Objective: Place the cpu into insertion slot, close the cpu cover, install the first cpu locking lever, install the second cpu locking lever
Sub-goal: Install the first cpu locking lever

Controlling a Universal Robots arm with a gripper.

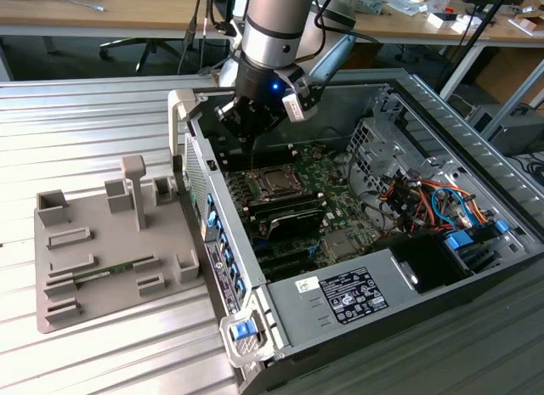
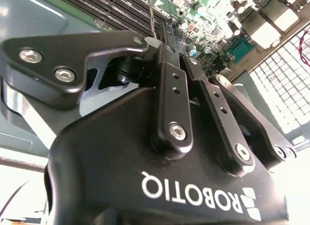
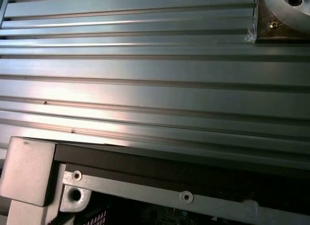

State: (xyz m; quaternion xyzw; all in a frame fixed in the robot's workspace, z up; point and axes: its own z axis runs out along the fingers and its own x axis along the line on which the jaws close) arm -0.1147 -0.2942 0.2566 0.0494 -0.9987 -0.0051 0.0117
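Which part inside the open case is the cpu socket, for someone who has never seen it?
Find the open computer case lying on the ribbed metal table. On its green motherboard, just below the gripper, sits the insertion slot: a square, silvery-framed socket, unlike the long black memory slots beside it.

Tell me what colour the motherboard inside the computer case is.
Green, clearest in the exterior view: the flat green motherboard.

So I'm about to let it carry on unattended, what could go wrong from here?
The gripper hangs low inside the computer case, just above the processor socket, so a small drift might knock the memory slots. The socket's raised locking lever runs past the shut fingertips and may snag.
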